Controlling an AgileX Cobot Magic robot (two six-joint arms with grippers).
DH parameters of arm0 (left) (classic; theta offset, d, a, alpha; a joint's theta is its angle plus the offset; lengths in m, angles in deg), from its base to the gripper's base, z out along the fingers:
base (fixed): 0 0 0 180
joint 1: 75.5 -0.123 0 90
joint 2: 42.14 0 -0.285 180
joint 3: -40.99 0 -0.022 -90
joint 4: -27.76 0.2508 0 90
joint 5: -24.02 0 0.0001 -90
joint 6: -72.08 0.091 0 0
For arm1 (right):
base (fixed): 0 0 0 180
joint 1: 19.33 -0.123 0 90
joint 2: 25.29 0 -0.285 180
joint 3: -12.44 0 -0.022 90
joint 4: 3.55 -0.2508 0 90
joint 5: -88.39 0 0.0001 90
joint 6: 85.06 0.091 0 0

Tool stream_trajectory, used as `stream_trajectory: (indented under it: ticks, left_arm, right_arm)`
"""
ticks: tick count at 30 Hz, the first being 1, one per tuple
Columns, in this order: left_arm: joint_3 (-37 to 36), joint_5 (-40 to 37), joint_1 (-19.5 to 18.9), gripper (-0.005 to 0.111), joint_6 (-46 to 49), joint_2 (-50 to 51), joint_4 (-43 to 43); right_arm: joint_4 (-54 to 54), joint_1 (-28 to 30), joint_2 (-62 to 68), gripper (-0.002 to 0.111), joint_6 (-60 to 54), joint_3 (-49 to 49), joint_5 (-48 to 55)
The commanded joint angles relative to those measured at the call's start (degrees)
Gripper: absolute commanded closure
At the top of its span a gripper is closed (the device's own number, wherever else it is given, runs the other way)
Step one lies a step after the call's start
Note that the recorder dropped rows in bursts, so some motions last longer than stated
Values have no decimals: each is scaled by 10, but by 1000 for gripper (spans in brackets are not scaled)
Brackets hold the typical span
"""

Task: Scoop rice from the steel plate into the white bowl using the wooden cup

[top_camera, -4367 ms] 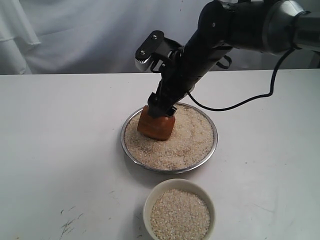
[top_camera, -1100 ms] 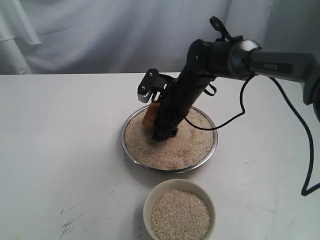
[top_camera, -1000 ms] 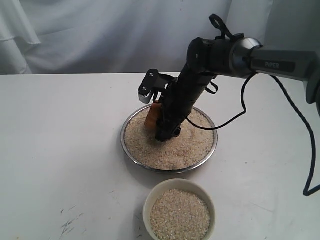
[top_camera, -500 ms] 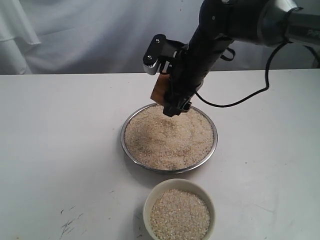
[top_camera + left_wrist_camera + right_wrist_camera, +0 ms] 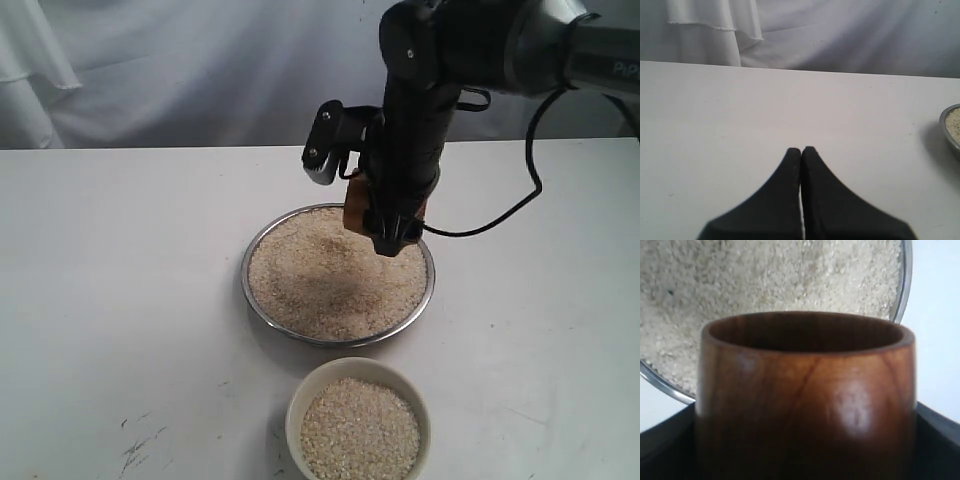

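My right gripper (image 5: pixel 386 232) is shut on the wooden cup (image 5: pixel 352 207) and holds it in the air over the back right part of the steel plate (image 5: pixel 246 285). The plate is heaped with rice (image 5: pixel 325 275). In the right wrist view the reddish-brown wooden cup (image 5: pixel 805 390) fills the frame, with rice (image 5: pixel 765 280) and the plate's rim (image 5: pixel 905 285) behind it. What is inside the cup is hidden. The white bowl (image 5: pixel 299 398) stands in front of the plate, nearly full of rice (image 5: pixel 360 432). My left gripper (image 5: pixel 801 150) is shut over bare table.
A white cloth (image 5: pixel 150 60) hangs behind the white table (image 5: pixel 120 300). A black cable (image 5: pixel 500 205) trails from the right arm over the table's right side. The left wrist view catches the plate's edge (image 5: pixel 950 125) off to one side.
The cup has come up out of the rice at the plate's back left. It has since moved right and the arm has turned steeper. The left gripper shows no earlier frame.
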Motion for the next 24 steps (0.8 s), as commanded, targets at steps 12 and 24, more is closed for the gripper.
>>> stream_trajectory:
  ticks: [12,24]
  left_arm:
    - [-3,4,2,107,0,-2,1]
    - [-3,4,2,107,0,-2,1]
  right_arm:
    - [174,-46,-7,108,11,-78,-63]
    - [316,-55,33,108,18,-78,-67]
